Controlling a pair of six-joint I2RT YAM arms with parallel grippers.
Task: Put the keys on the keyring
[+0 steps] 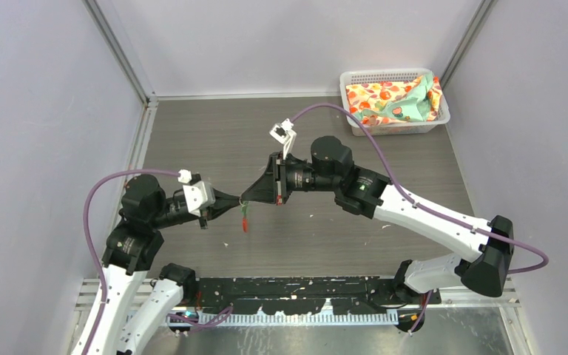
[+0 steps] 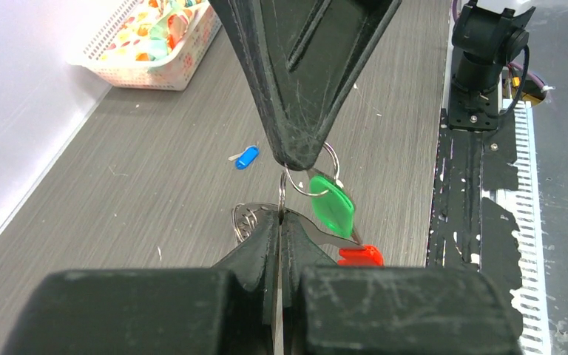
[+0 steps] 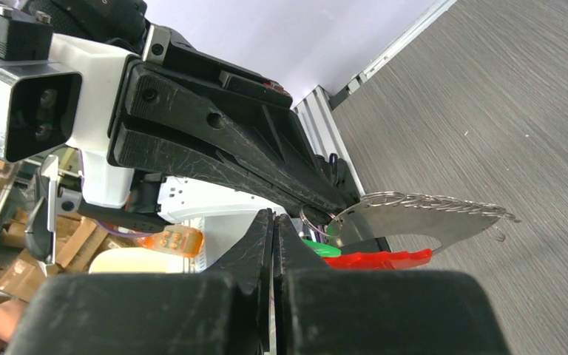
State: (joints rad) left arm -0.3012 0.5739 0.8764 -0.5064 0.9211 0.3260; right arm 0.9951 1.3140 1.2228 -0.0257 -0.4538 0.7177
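Keyring (image 3: 407,218) mid-air between left gripper (image 2: 279,222) and right gripper (image 2: 299,151), both clamped together on its wire. Green key (image 2: 333,207) hangs on ring above red tag (image 2: 360,256). Blue key (image 2: 247,157) flat on bench (image 2: 155,207), well apart, beyond right gripper; right arm judged nearer.

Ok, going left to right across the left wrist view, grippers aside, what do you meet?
white basket → blue key → green key → right arm's base
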